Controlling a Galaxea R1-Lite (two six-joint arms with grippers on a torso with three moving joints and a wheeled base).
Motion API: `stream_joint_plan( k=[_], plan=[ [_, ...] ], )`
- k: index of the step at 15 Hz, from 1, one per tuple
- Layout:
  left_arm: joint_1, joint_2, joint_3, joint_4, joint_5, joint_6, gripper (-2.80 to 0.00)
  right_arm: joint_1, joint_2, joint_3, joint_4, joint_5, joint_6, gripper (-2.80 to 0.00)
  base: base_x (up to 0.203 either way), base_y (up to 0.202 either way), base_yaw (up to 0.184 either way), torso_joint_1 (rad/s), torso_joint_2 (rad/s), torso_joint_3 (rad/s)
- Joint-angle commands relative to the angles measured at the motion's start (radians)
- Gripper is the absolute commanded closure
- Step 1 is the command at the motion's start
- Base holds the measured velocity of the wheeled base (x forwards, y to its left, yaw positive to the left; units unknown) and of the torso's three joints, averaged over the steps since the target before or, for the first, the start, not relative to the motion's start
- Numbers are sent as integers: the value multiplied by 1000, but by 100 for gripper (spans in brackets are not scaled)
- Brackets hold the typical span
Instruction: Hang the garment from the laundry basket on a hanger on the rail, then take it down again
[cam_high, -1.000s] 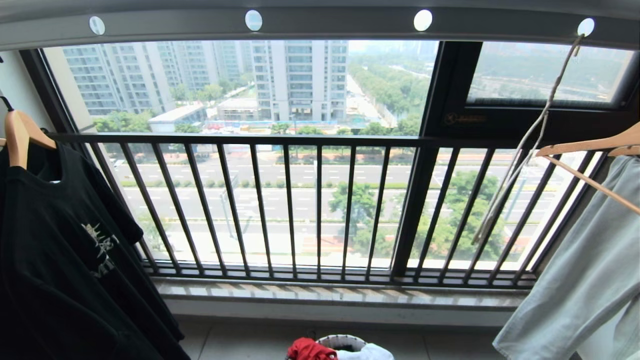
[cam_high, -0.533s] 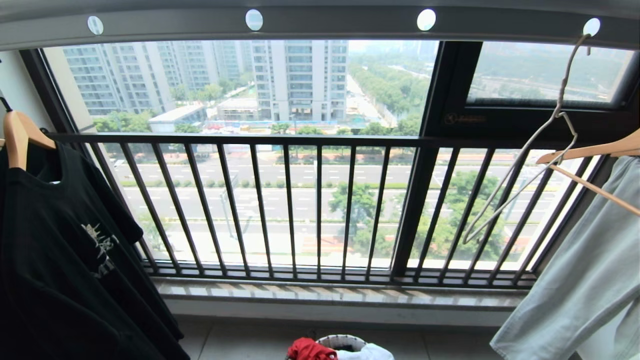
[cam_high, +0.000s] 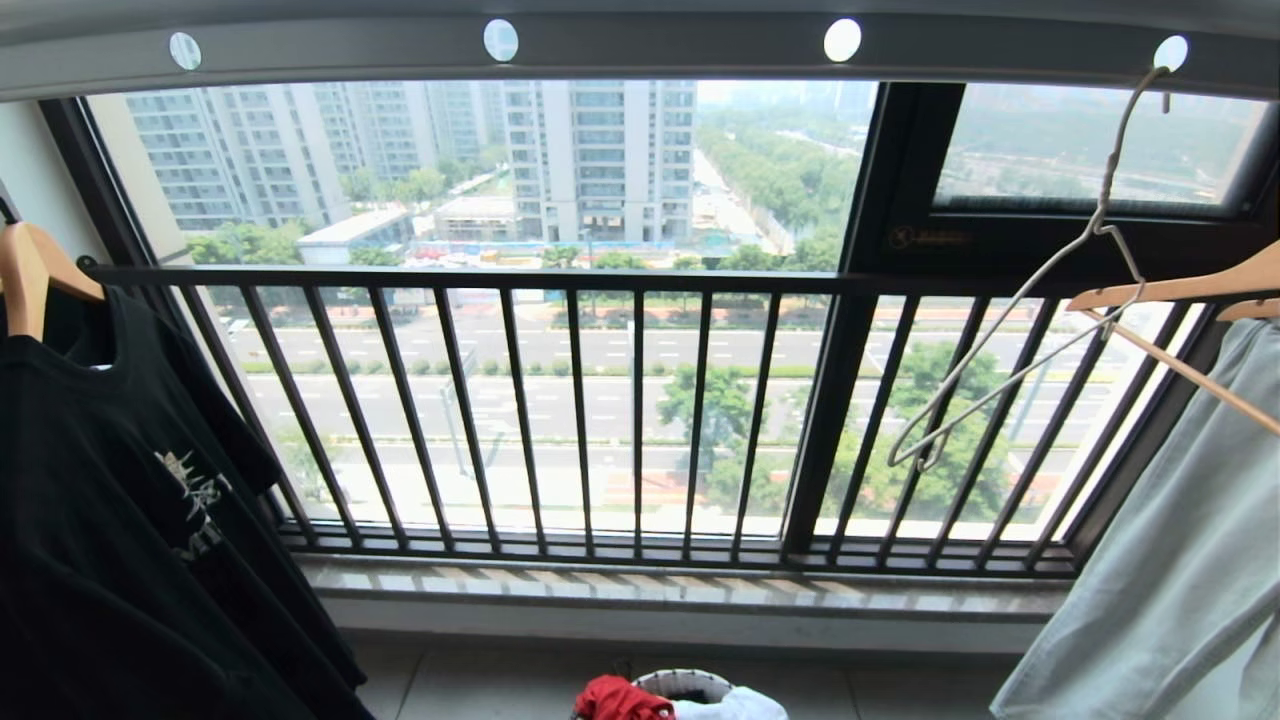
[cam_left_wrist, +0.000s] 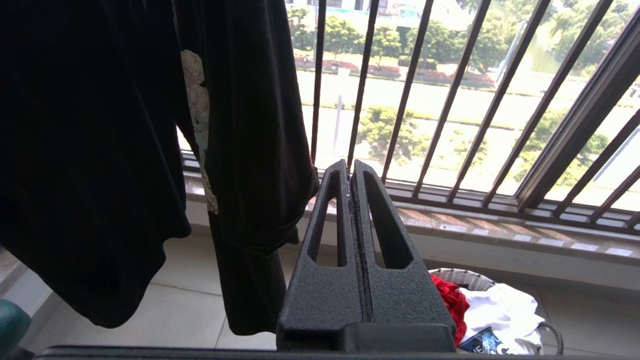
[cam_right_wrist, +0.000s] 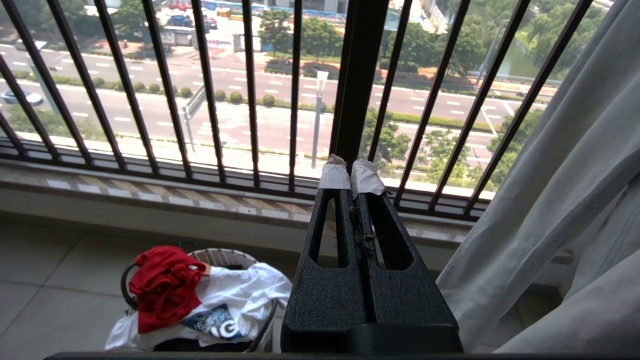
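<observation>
red crumpled cotton t-shirt (cam_right_wrist: 165, 287), part white with a light-blue lettered print, in a small round white wire-mesh basket (cam_right_wrist: 220, 256) with black looped handles. thin white wire hanger (cam_high: 1010, 350). broad grey metal rail (cam_high: 640, 50), row of pale round holes. black t-shirt (cam_high: 120, 520), pale print, on a light wooden hanger (cam_high: 30, 275). pale grey-white garment (cam_high: 1170, 560). dark barred window railing (cam_high: 640, 410). black textured left gripper (cam_left_wrist: 351, 172); black right gripper (cam_right_wrist: 351, 175), white-taped tips.

Left gripper (cam_left_wrist: 351, 167): two black fingers w/ rough grainy surface, each tapering to the tip, w/ one long slot cut through. Right gripper (cam_right_wrist: 351, 175): same black slotted shape, but fingertips (cam_right_wrist: 334, 176) wrapped in white tape, edges a bit frayed.
</observation>
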Motion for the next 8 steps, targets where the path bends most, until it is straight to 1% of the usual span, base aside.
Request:
stream_joint_plan(
  k=[1, 8],
  plan=[
    [0, 0, 0, 0, 1, -1, 0, -1, 1, 0, 0, -1, 0, 0, 0, 0, 0, 0, 0, 0],
    [0, 0, 0, 0, 1, -1, 0, -1, 1, 0, 0, -1, 0, 0, 0, 0, 0, 0, 0, 0]
  ],
)
